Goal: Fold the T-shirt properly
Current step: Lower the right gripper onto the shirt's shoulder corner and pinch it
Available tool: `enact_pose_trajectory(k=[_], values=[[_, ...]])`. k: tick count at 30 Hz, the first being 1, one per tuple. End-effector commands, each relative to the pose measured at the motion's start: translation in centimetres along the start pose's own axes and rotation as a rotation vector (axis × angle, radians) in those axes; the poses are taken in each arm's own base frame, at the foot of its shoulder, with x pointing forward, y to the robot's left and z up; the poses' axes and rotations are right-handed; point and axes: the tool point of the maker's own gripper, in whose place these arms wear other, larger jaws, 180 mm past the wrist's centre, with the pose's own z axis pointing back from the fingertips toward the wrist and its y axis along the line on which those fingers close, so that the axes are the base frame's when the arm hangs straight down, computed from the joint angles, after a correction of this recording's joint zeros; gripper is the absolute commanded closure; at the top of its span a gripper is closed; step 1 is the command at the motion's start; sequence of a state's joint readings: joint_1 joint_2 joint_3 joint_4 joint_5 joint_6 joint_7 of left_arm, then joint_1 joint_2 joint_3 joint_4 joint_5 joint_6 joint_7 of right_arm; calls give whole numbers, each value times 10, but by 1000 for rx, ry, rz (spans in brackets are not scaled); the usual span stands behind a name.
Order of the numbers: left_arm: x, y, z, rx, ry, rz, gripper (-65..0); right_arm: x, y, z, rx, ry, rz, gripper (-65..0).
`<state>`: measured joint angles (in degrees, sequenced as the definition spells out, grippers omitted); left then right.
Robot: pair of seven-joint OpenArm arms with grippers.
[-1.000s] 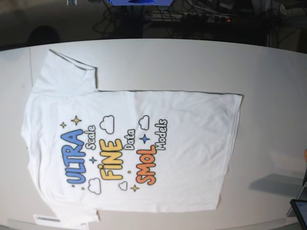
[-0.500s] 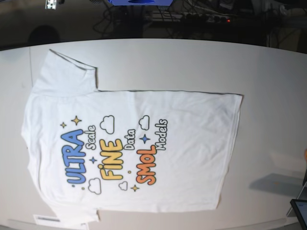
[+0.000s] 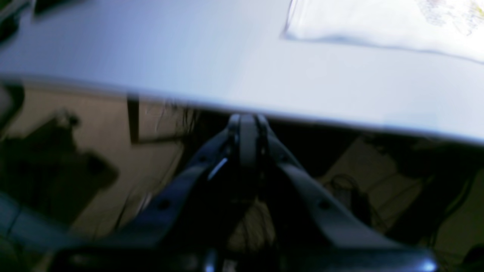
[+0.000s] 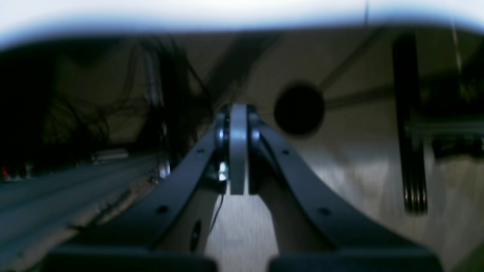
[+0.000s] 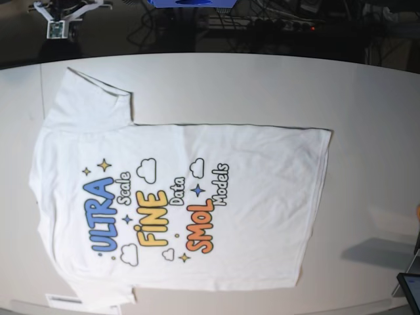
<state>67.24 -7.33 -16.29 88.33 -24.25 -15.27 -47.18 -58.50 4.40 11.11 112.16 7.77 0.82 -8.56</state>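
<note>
T-shirt (image 5: 184,203) lies flat and print-side up across the white table (image 5: 367,118), with blue "ULTRA", yellow "FINE" and orange "SMOL" showing. From our left wrist view, a white corner of it sits on the tabletop well beyond our left gripper (image 3: 247,122), up and to the right of the fingertips. Those fingers are pressed together on nothing, high above the table's height. Our right gripper (image 4: 238,113) is likewise closed and empty, its fingers (image 4: 238,151) pointing at blurred dark surroundings below the table's bright edge.
</note>
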Motion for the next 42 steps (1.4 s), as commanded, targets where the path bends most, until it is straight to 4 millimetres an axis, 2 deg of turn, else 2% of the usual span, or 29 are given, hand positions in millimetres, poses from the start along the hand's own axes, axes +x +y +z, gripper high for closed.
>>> enact_pose_trajectory(k=[1, 4, 7, 9, 14, 16, 21, 26, 29, 32, 36, 42], values=[[23, 2, -3, -8, -71, -16, 0, 15, -3, 0, 0, -43, 14, -1], [44, 6, -20, -7, -116, -50, 0, 39, -4, -14, -1, -103, 16, -1], [56, 17, -52, 19, -109, -102, 0, 60, 2, -24, 26, -163, 21, -3], [60, 22, -75, 38, -91, -124, 0, 81, 10, -33, 61, -222, 22, -3], [71, 39, -114, 105, -97, -135, 0, 99, 3, -44, 46, -236, -59, -9], [79, 42, -120, 118, -125, -140, 0, 104, 0, -42, 83, -254, -130, -48], [93, 42, -133, 86, -161, -168, 0, 113, -8, -29, 219, -283, -327, -197], [102, 43, -141, 97, -202, -163, 0, 116, -13, -18, 337, -262, -454, -334], [101, 41, -145, 94, -206, -164, 0, 117, -13, -15, 392, -231, -476, -389], [92, 39, -150, 88, -178, -225, 0, 112, -28, -19, 375, -202, -510, -425], [73, 44, -153, 94, -121, -271, 0, 84, -42, -34, 347, -91, -570, -435], [64, 49, -153, 105, -99, -264, 0, 51, -46, -48, 337, -12, -662, -435]])
